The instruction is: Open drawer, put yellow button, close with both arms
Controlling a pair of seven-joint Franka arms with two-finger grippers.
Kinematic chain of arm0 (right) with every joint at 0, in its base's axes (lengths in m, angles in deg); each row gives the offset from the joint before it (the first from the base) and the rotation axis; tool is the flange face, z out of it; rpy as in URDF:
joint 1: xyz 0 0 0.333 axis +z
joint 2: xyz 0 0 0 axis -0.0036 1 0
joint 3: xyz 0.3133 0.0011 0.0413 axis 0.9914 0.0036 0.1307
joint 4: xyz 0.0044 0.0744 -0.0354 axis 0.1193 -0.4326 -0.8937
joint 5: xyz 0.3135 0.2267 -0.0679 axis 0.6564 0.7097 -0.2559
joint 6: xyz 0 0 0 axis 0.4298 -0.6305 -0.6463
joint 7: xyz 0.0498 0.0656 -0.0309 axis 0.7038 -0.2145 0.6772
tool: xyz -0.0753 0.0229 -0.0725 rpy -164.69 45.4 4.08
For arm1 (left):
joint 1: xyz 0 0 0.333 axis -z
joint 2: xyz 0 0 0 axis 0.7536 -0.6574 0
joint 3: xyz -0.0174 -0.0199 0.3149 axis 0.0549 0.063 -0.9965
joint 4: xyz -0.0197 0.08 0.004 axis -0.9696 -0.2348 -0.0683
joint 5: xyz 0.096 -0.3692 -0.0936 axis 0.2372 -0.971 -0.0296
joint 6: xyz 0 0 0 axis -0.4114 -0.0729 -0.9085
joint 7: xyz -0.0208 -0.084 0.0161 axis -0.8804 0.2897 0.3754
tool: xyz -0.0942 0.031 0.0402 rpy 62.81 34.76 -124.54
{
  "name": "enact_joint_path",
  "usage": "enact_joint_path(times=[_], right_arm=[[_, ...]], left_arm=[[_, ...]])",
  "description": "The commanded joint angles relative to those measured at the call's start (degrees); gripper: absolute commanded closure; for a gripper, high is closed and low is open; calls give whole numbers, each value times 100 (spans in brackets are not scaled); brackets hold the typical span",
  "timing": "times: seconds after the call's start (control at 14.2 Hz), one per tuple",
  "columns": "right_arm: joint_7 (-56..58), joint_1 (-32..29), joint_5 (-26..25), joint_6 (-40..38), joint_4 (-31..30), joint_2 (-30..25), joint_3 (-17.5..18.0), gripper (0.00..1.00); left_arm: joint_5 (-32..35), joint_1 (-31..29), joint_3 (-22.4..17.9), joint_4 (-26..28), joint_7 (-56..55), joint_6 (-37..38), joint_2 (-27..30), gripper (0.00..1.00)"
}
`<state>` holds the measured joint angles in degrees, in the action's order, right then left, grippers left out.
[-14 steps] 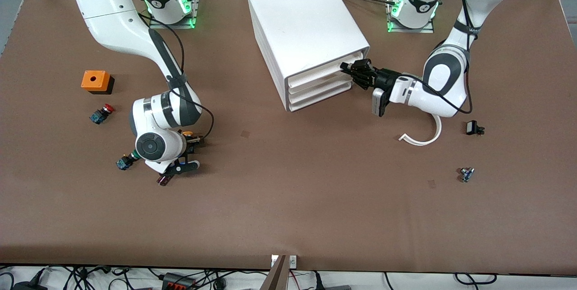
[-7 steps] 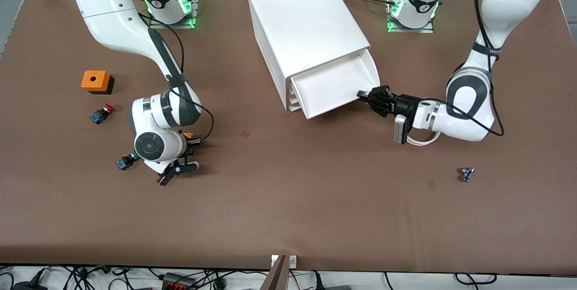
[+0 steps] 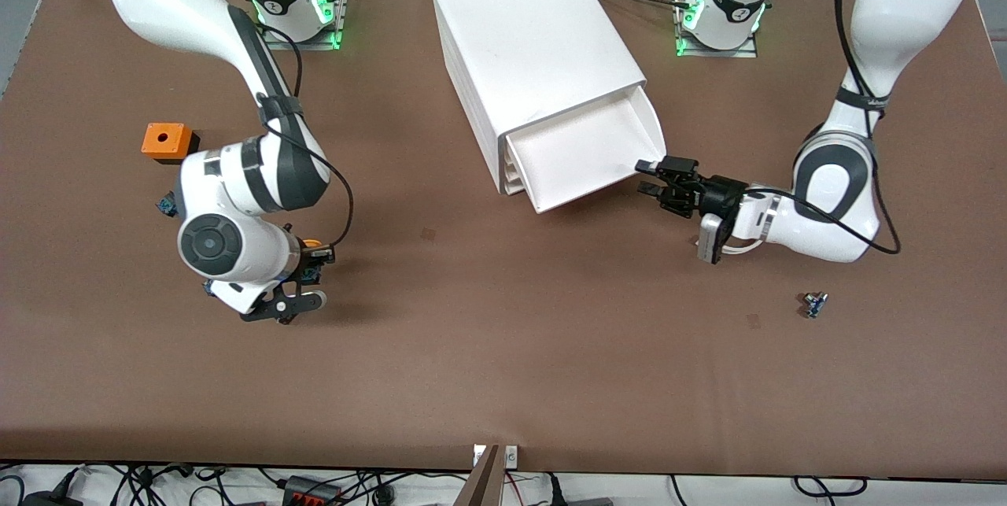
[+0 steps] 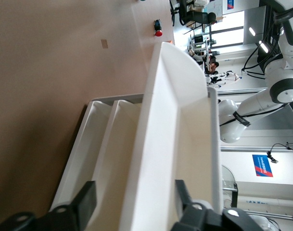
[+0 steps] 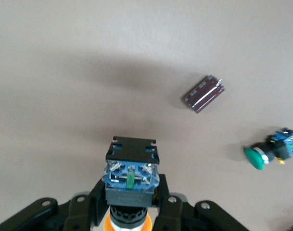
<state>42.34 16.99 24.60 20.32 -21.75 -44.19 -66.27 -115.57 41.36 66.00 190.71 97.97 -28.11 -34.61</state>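
standing pulled out of the white cabinet [image 3: 535,57], the drawer [image 3: 586,152] is open, its inside bare where visible. left gripper [image 3: 657,178] sits just beside the drawer's front corner, fingers spread and clear of it; in the left wrist view the drawer front [image 4: 156,159] lies between the fingers. right gripper [image 5: 129,211] is raised over the table toward the right arm's end, pinching the yellow button [image 5: 131,175]; only a sliver of its cap [image 3: 312,243] shows in the front view. green-capped button [image 5: 271,150] and a small dark component [image 5: 204,94] lie on the table; the red button is mostly hidden by the right arm. orange box [image 3: 167,141] sits nearby.
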Motion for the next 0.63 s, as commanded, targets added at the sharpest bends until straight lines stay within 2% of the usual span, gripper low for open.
enact_joint_path(times=[0.0, 0.14, 0.35, 0.56], right_arm=[[4, 47, 189, -544, 935, 81, 61, 100], [-5, 178, 419, -703, 1235, 63, 61, 100], [-13, 573, 463, -659, 1368, -279, 79, 100], [-40, 1152, 472, -545, 1560, -359, 87, 100]], left_arm=[[734, -152, 15, -780, -1059, 584, 64, 0], [1384, -152, 32, -1351, -2008, 936, 134, 0], [2464, -117, 120, -2090, -2906, 1244, 152, 0], [3327, 67, 146, -2373, -3557, 1350, 336, 0]])
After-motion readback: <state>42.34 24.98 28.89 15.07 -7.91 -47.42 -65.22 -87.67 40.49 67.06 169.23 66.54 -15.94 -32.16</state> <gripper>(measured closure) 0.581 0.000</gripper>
